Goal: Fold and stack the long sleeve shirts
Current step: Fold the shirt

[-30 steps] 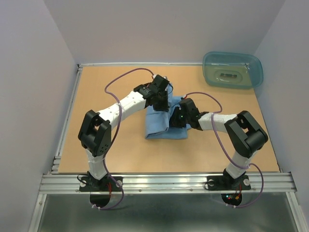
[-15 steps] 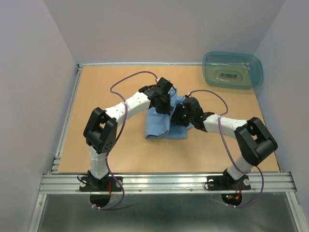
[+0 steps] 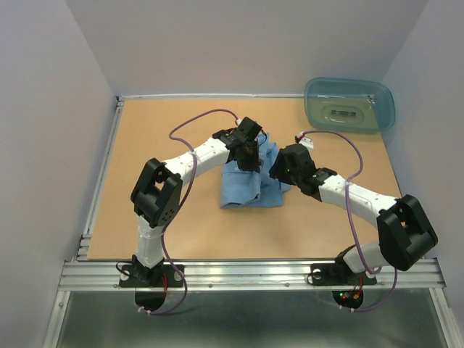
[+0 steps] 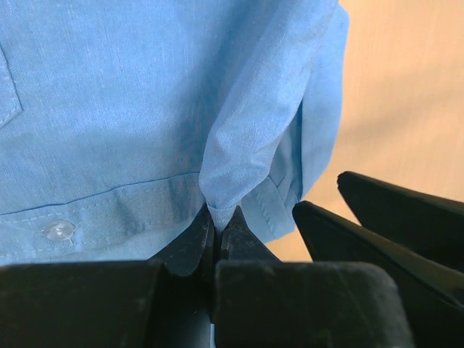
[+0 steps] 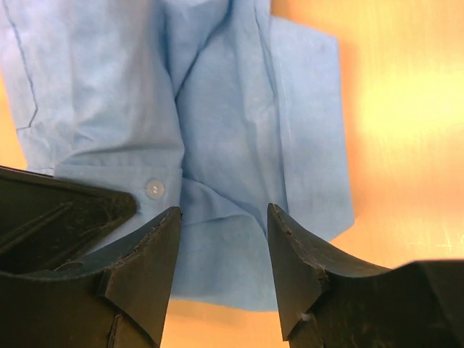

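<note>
Right claw (image 5: 223, 214) opened wider than one second ago, its arm swung outward. Folded light blue shirt (image 3: 243, 192) lies mid worktop (image 3: 138, 130). Left claw (image 4: 220, 214) clenched on pinch of cloth at shirt middle. Right claw released, over shirt right side. Teal tub (image 3: 349, 105) well beyond shirt.

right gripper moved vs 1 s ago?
Yes. In the top view the right gripper has backed off the shirt, shifting right toward the fixed teal tub. Its fingers now stand open over the cloth.
</note>
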Available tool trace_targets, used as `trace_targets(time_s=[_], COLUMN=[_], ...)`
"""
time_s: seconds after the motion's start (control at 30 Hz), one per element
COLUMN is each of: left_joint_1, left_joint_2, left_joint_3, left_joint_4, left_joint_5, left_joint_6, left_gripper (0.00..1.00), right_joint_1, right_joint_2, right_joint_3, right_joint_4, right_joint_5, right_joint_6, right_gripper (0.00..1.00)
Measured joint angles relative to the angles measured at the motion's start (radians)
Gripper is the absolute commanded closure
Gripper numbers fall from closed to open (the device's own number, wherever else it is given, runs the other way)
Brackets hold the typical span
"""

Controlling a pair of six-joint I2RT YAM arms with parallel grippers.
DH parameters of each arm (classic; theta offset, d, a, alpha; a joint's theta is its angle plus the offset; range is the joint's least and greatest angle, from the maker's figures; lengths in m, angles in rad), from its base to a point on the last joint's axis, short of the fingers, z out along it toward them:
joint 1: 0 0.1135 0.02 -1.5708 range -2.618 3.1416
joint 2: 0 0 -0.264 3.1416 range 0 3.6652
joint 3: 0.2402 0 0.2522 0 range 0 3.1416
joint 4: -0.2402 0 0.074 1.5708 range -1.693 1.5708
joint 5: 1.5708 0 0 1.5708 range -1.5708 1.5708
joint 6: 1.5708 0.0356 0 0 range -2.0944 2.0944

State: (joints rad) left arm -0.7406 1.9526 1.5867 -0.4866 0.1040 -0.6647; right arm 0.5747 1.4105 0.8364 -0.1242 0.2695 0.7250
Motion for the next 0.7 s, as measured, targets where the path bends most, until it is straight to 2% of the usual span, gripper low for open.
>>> trace_targets(time_s=[0.23,0.37,0.43,0.7], left_joint_1=[0.0,0.0,0.0,0.0], left_joint_2=[0.002,0.003,0.005,0.018], left_joint_3=[0.0,0.0,0.0,0.002], left_joint_4=[0.049,0.063,0.07,0.08], left_joint_5=[0.006,0.008,0.008,-0.008], left_joint_6=[-0.043,-0.059,-0.067,-0.11], left_gripper=[1.0,1.0,1.0,1.0], right_joint_1=[-0.001,-0.001,-0.001,-0.005], right_joint_2=[0.026,0.056,0.062,0.09], right_joint_3=[-0.03,-0.082,-0.115,-0.128], right_joint_4=[-0.015,-0.024,-0.034,-0.024], right_joint_5=[-0.002,-0.027,-0.042,-0.082], right_joint_6=[0.043,0.078,0.093,0.134], right_gripper=[0.6,0.65,0.7,0.76])
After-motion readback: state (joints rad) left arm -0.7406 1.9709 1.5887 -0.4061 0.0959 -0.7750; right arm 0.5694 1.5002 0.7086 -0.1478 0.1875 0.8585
